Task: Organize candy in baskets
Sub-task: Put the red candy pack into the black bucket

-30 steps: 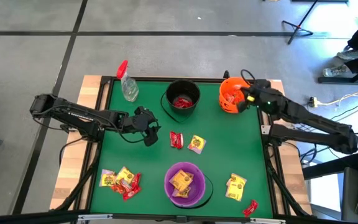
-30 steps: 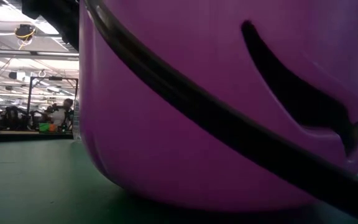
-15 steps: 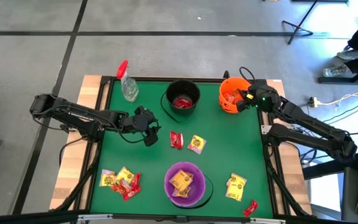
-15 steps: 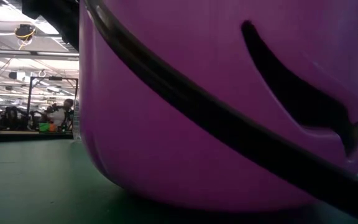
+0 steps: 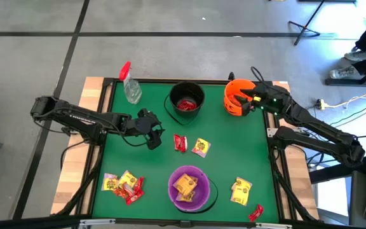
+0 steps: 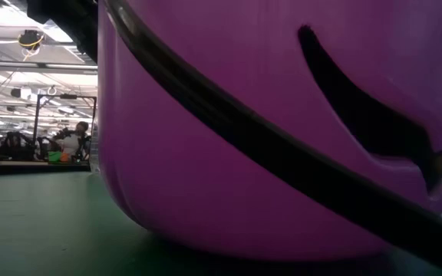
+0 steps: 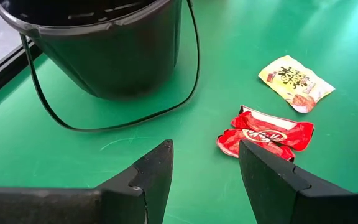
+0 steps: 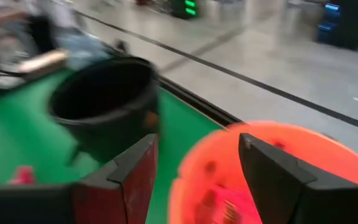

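My right gripper (image 5: 247, 98) (image 8: 197, 149) stands open over the orange basket (image 5: 236, 97) (image 8: 278, 168) at the far right, nothing between its fingers; something red (image 8: 227, 208) lies inside. The black basket (image 5: 187, 100) (image 7: 104, 43) holds red candy. The purple basket (image 5: 189, 187) (image 6: 267, 130) near the front holds yellow candy. My left gripper (image 5: 152, 137) (image 7: 205, 168) hovers open left of centre, pointing at red packets (image 5: 180, 143) (image 7: 266, 130) and a yellow packet (image 5: 201, 147) (image 7: 296, 82) flat on the green mat.
A clear spray bottle (image 5: 130, 86) with a red trigger stands at the far left. More candy lies in a cluster at the front left (image 5: 123, 184), a yellow packet (image 5: 241, 191) and a red one (image 5: 256, 213) at the front right. The black basket's wire handle (image 7: 135, 118) lies on the mat.
My right gripper has opened above the orange basket and has shifted slightly over it. The left arm has kept still.
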Available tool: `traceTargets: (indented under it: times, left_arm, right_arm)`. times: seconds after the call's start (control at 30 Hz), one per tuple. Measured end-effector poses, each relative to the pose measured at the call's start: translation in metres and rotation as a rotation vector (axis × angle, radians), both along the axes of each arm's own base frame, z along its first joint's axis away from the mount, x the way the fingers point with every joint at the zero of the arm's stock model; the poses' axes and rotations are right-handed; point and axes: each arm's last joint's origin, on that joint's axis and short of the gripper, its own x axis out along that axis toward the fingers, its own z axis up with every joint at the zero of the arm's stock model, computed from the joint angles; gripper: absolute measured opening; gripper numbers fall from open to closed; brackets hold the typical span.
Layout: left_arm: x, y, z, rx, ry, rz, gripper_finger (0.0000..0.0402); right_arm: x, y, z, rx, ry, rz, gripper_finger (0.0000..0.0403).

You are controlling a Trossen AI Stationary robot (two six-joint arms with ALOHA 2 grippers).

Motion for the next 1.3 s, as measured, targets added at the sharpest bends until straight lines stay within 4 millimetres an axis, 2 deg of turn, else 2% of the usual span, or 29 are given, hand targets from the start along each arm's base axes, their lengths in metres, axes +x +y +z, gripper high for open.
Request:
traceTargets:
  times: [0.4,0.87,1.1,1.3]
  left_arm:
    - [0.0,0.0,0.001,0.005,-0.012,0.015,0.0172]
    - [0.001,0.001,0.001,0.009,-0.022,0.023,0.0172]
    - [0.002,0.001,0.003,0.024,-0.041,0.014,0.0172]
    - [0.012,0.001,0.017,0.208,-0.13,-0.064,0.0172]
  right_arm:
    - [0.005,0.003,0.008,-0.006,-0.104,0.179,0.0191]
    - [0.011,0.013,0.015,0.021,-0.196,0.359,0.0189]
    - [0.024,0.021,0.013,-0.069,-0.144,0.324,0.0189]
    - [0.041,0.018,0.0,-0.017,-0.078,0.264,0.0189]
